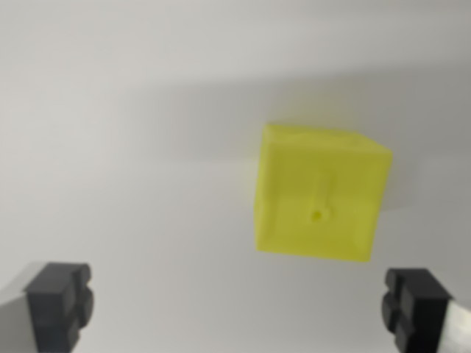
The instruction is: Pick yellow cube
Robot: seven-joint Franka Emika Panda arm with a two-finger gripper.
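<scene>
Wrist view: my gripper hangs with jaws spread wide, empty, ready to straddle the yellow cube, which sits on the white surface at about one o'clock, untouched beyond the black fingertips.
</scene>
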